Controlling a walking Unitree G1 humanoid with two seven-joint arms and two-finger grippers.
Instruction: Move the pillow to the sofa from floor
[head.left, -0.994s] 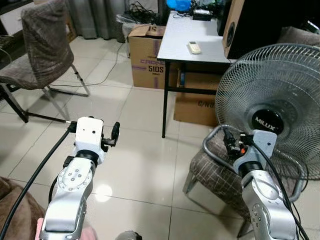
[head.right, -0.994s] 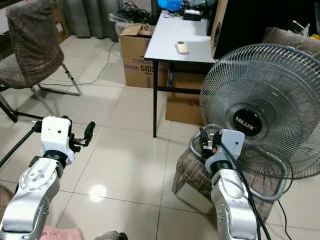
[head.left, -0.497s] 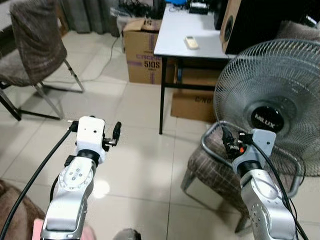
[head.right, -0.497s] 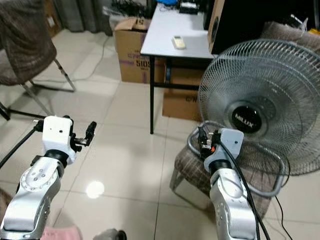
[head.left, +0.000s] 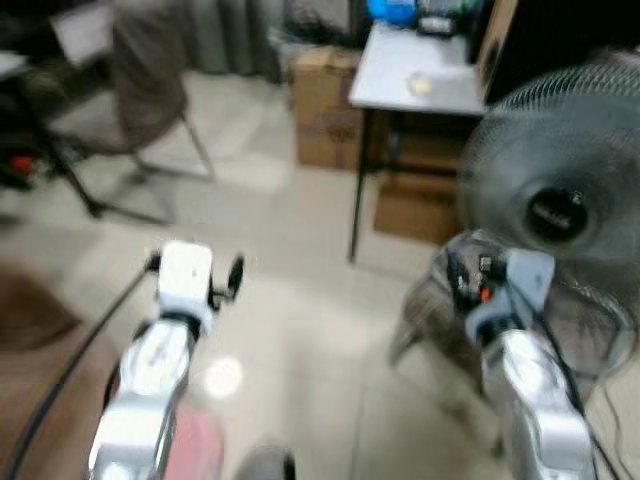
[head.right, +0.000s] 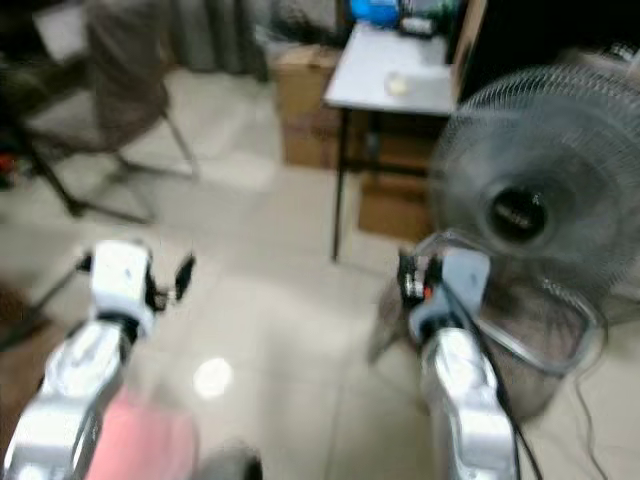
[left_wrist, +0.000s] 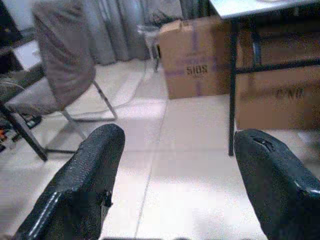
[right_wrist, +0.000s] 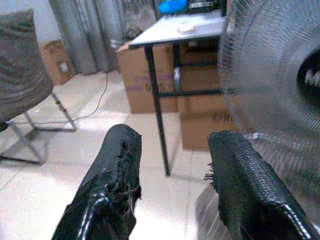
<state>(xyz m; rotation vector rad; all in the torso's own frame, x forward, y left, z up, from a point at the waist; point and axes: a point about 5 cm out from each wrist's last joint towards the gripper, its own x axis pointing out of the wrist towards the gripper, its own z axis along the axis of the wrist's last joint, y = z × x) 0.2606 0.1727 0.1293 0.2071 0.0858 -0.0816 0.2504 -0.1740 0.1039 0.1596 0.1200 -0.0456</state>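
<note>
The head views are blurred by motion. A pink soft shape (head.left: 195, 445) lies at the bottom edge beside my left arm, and a brown soft mass (head.left: 40, 340) spreads at the lower left; I cannot tell which is the pillow. My left gripper (head.left: 232, 275) is raised over bare tiles, open and holding nothing (left_wrist: 180, 150). My right gripper (head.left: 458, 275) hovers in front of the fan, also open and holding nothing (right_wrist: 175, 160).
A brown chair (head.left: 140, 75) stands at the back left. A cardboard box (head.left: 325, 100) sits beside a grey table (head.left: 420, 85) on black legs. A large fan (head.left: 560, 200) fills the right, with a checked chair seat (head.left: 440, 310) below it.
The whole picture has slid to the right and blurred, so the camera has turned left. More of the brown mass shows. Both arms have shifted slightly, the left one lower, fingers still apart.
</note>
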